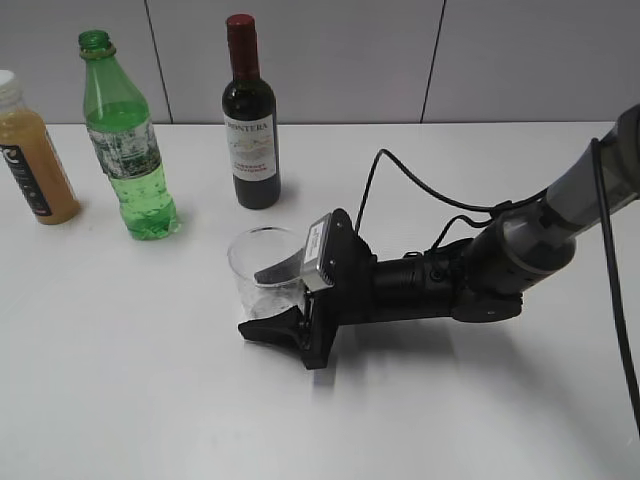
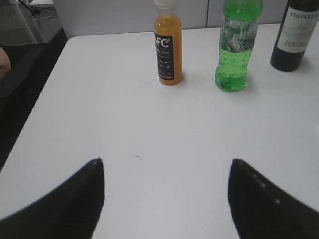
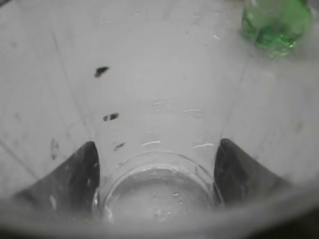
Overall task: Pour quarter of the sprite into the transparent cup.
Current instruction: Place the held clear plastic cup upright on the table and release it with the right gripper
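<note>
Jaws of your right gripper [image 1: 278,298] stand apart on either side of the transparent cup [image 1: 262,268]: one dark finger shows behind the glass on the far side, the other lies low on the near side at the cup's base. From the exterior view you cannot tell whether the pads press the glass or only flank it. Your right wrist view looks straight through the cup wall, with the thick round base low in the middle and a dark fingertip [image 3: 75,174] on each side of it. The cup stands upright on the white table [image 1: 150,400], near the middle, and you see no liquid in it.

Your right arm lies low along the table, reaching in from the right, with a black cable looping over it.

Jaws of your left gripper [image 2: 167,199] are wide apart with only bare tabletop between them; this gripper does not show in the exterior view.

Farther out, the sprite [image 1: 127,150] stands upright at the far left, well apart from the cup. Its cap is on, and green liquid fills roughly the lower half. In the right wrist view its green base shows at the top right. Left of the sprite stands the juice bottle [image 1: 30,155], tan with a white cap. Right of the sprite, and beyond the cup, stands the wine bottle [image 1: 250,125], dark with a red cap.
</note>
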